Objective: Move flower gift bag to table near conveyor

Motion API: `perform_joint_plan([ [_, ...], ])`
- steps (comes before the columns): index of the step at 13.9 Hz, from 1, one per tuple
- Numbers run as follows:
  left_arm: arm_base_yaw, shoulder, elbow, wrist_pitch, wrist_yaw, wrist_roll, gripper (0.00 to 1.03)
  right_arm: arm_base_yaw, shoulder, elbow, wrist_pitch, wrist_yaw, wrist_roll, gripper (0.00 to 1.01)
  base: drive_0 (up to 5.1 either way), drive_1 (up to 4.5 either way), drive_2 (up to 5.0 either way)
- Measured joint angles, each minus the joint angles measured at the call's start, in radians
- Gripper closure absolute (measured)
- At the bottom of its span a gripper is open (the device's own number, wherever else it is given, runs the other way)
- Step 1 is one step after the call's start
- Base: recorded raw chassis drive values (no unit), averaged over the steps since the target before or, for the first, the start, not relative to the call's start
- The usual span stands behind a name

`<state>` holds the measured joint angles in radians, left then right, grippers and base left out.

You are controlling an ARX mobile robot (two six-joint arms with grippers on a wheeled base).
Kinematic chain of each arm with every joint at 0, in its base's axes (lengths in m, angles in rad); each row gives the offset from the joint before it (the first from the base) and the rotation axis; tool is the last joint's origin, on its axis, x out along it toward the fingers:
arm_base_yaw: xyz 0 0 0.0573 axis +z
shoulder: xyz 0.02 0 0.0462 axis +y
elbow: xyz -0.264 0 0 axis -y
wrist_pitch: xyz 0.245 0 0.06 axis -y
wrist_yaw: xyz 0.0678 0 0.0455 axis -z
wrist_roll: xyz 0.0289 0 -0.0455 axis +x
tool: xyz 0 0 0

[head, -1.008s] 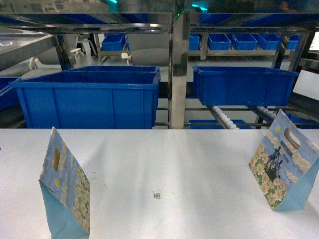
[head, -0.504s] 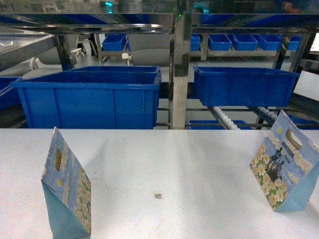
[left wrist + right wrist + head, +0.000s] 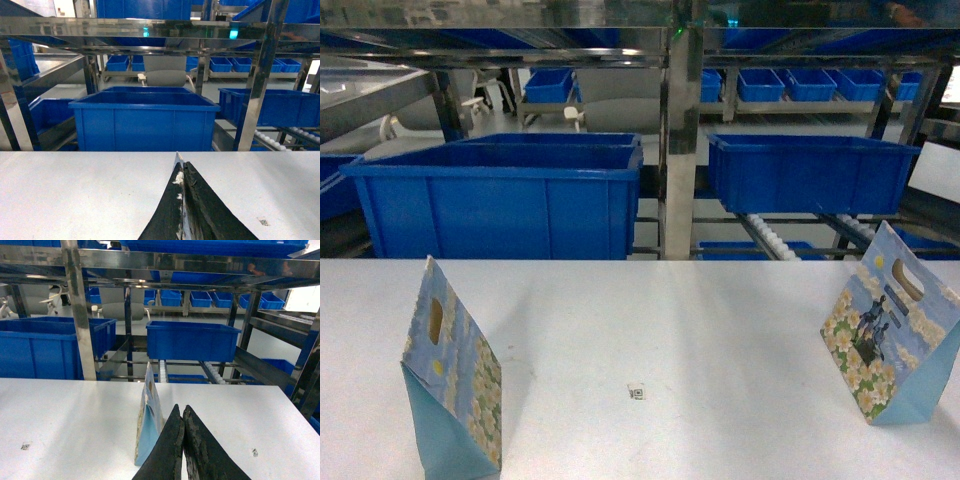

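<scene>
Paper gift bag right of the table marker looks light and flimsy, so grab its cut-out handle; both the left gripper and right gripper are pressed together, holding nothing.

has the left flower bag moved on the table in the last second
No real move. The left gift bag keeps its spot on the table relative to the small square marker; both wobble slightly together between pictures, so that looks like camera shake.
</scene>
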<state>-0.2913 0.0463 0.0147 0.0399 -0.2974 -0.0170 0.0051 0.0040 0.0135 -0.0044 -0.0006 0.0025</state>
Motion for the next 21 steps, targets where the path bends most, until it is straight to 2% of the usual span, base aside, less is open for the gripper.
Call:
perform_joint_plan([
  [2,0.038,-0.011,0.000,-0.011,0.039,0.000,1.01,0.000,0.000,0.000,0.000,0.000,0.000,0.99,0.0,0.00,0.0],
  [4,0.128,-0.029,0.000,-0.030,0.129,0.000,1.01,0.000,0.000,0.000,0.000,0.000,0.000,0.99,0.0,0.00,0.0],
  [5,0.216,-0.035,0.000,-0.045,0.240,0.002,1.01,0.000,0.000,0.000,0.000,0.000,0.000,0.99,0.0,0.00,0.0],
  [6,0.297,-0.035,0.000,-0.047,0.275,0.003,1.01,0.000,0.000,0.000,0.000,0.000,0.000,0.99,0.0,0.00,0.0],
  [8,0.288,-0.035,0.000,-0.045,0.298,0.003,1.01,0.000,0.000,0.000,0.000,0.000,0.000,0.99,0.0,0.00,0.0],
  [12,0.289,-0.035,0.000,-0.045,0.297,0.002,1.01,0.000,0.000,0.000,0.000,0.000,-0.001,0.97,0.0,0.00,0.0],
  [13,0.289,-0.035,0.000,-0.045,0.297,0.002,0.90,0.000,0.000,0.000,0.000,0.000,-0.001,0.85,0.0,0.00,0.0],
  [19,0.289,-0.035,0.000,-0.045,0.297,0.002,0.09,0.000,0.000,0.000,0.000,0.000,0.000,0.03,0.0,0.00,0.0],
  [20,0.289,-0.035,0.000,-0.045,0.297,0.003,0.04,0.000,0.000,0.000,0.000,0.000,0.000,0.03,0.0,0.00,0.0],
  [21,0.289,-0.035,0.000,-0.045,0.297,0.003,0.05,0.000,0.000,0.000,0.000,0.000,0.000,0.03,0.0,0.00,0.0],
])
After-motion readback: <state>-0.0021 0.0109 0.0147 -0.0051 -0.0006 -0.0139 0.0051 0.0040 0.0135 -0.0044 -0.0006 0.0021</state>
